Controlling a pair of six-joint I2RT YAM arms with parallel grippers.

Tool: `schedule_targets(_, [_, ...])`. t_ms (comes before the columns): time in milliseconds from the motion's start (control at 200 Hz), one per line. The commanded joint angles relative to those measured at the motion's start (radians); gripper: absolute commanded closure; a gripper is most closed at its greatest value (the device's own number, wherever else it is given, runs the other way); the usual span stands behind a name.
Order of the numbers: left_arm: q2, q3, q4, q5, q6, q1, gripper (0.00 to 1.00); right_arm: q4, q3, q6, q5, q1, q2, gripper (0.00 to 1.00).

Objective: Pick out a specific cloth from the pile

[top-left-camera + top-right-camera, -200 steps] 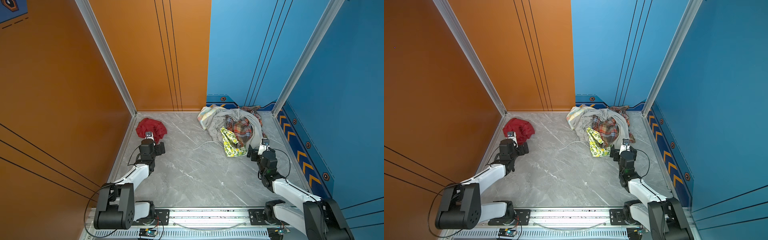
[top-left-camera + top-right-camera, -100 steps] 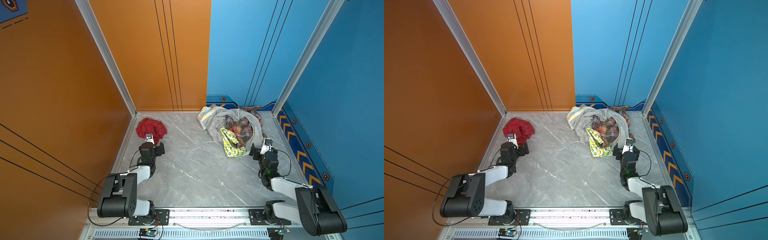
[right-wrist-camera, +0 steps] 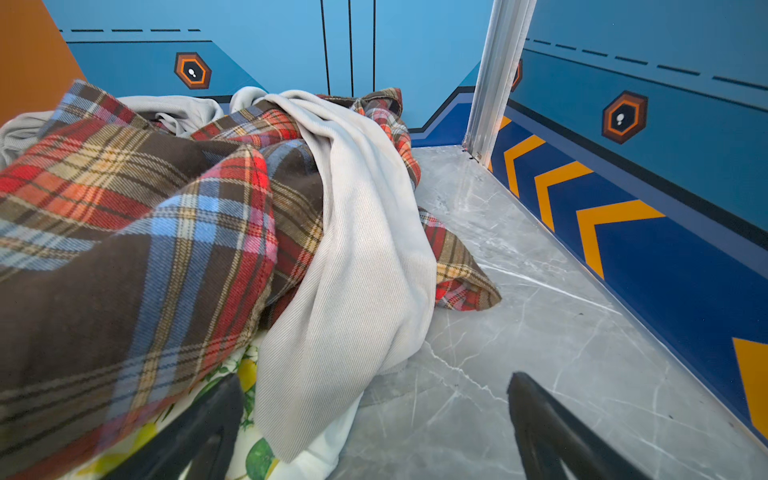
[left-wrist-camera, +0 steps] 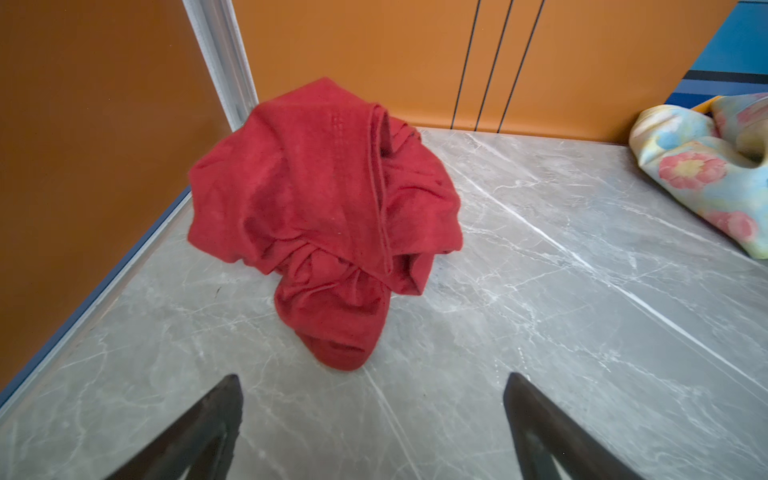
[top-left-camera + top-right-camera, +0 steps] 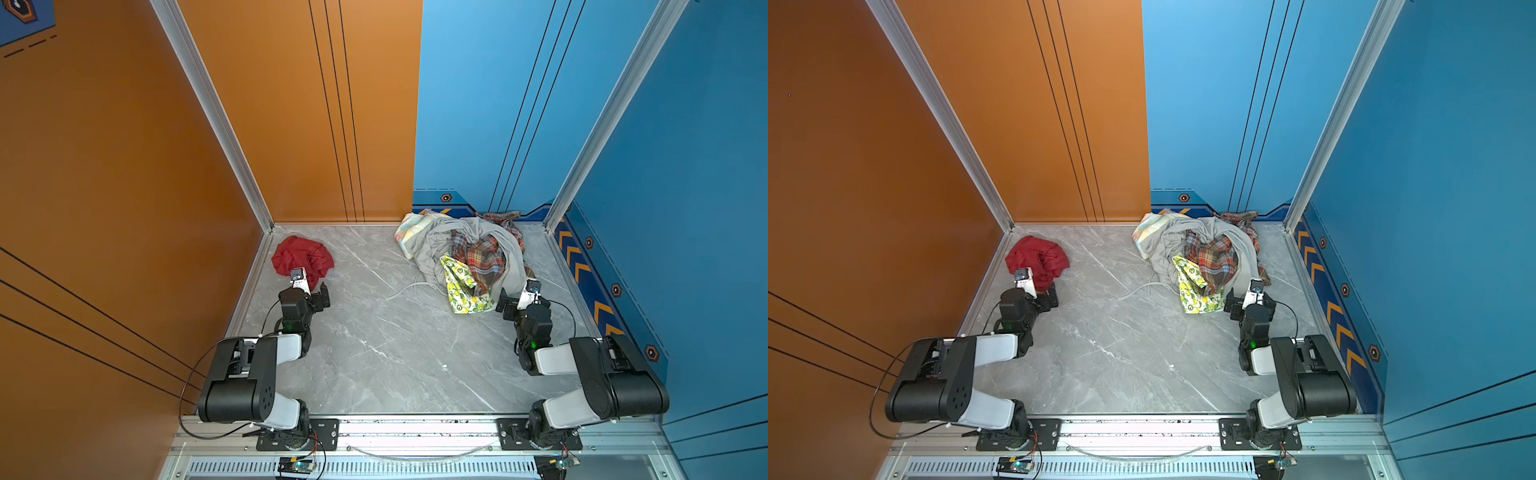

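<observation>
Step in hand (judged): the cloth (image 4: pixel 324 216) already lies by itself on the desk (image 5: pixel 374 345), so what is left is a clean retreat of both arms.

Left end effector (image 4: pixel 372 378): jaws wide, nothing between them. The cloth sits crumpled just ahead of its fingertips, its near fold close to them but apart. It is well apart from the pile (image 5: pixel 465 253), which lies directly ahead of the right end effector (image 3: pixel 374 378).

Right end effector: jaws wide, empty. One finger overlaps the lemon-print cloth (image 5: pixel 461 286) in the wrist view; contact cannot be confirmed. The grey garment (image 3: pixel 357 257) hangs just ahead of the gap, with the plaid fabric (image 3: pixel 145 208) beside it.

To do it well: draw each end effector straight back, jaws wide, lifted slightly off the desk. The right side is the risk, since a caught hem would drag the pile. Avoid nudging the cloth.

Pose: both arms low, elbows folded back toward the base rail, end effectors pointing at the far wall.
</observation>
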Motion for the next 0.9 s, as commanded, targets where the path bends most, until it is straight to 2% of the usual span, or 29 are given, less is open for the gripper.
schedule_targets(0, [0.040, -0.016, 0.068, -0.054, 0.022, -0.019, 0.02, 0.039, 0.019, -0.025, -0.009, 0.015, 0.028, 0.00])
schedule_targets(30, [0.031, -0.007, 0.029, -0.058, 0.023, -0.022, 0.02, -0.002, 0.029, -0.022, -0.004, 0.015, 0.014, 0.00])
schedule_targets(110, [0.050, -0.002, 0.055, -0.083, 0.040, -0.039, 0.02, -0.079, 0.088, -0.021, -0.005, 0.012, 0.032, 0.00])
schedule_targets(150, [0.052, 0.001, 0.053, -0.096, 0.050, -0.048, 0.02, -0.201, 0.144, -0.005, 0.002, 0.007, 0.023, 0.00])
schedule_targets(185, [0.052, 0.003, 0.050, -0.108, 0.058, -0.056, 0.02, -0.276, 0.166, 0.018, -0.068, -0.033, 0.011, 0.00])
schedule_targets(225, [0.053, 0.004, 0.050, -0.114, 0.058, -0.059, 0.02, -0.237, 0.154, 0.033, -0.123, -0.062, 0.020, 0.00])
schedule_targets(390, [0.051, 0.002, 0.051, -0.115, 0.059, -0.060, 0.02, -0.226, 0.152, 0.009, -0.052, -0.023, 0.023, 0.00])
schedule_targets(896, [0.049, 0.000, 0.052, -0.122, 0.060, -0.065, 0.02, -0.233, 0.157, 0.010, -0.073, -0.029, 0.024, 0.00])
